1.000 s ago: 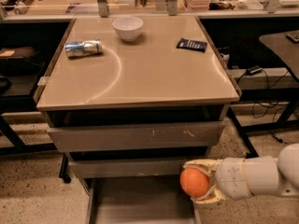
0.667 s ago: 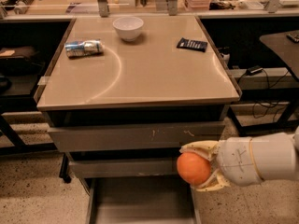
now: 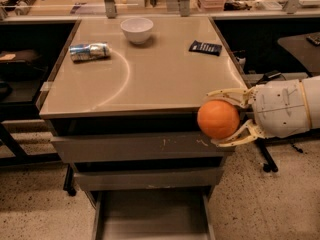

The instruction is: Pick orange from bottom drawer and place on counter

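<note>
Orange fruit: you have the orange (image 3: 218, 119) clasped in the gripper (image 3: 214, 119), one pale finger curled over its top and one under it. It is in the air, clear of the drawer.
Gripper position: just off the front right corner of the counter (image 3: 165, 79) as the camera sees it, with the arm coming in from picture-right.
Key relation: the tabletop lies up and to picture-left of the fruit. The orange overlaps the rim and the scratched top drawer front (image 3: 135, 146), so I can't tell whether it has cleared the edge. Check its height against the rim before you move across.
Long axis: none. The fruit is round, so expect it to roll when you let go on that glossy surface.
Bottom drawer: the bottom drawer (image 3: 150, 219) stands pulled out under the cabinet. The floor that shows is bare grey, and its near end is cut off by the frame.
White bowl: the white bowl (image 3: 137, 30) sits at the far edge, and nothing shows inside it.
Other items: a can (image 3: 89, 52) lies on its side at far left and a dark flat packet (image 3: 205, 47) at far right, both well apart from the near corner.
Landing spot: the near half of the top is your likely target.
</note>
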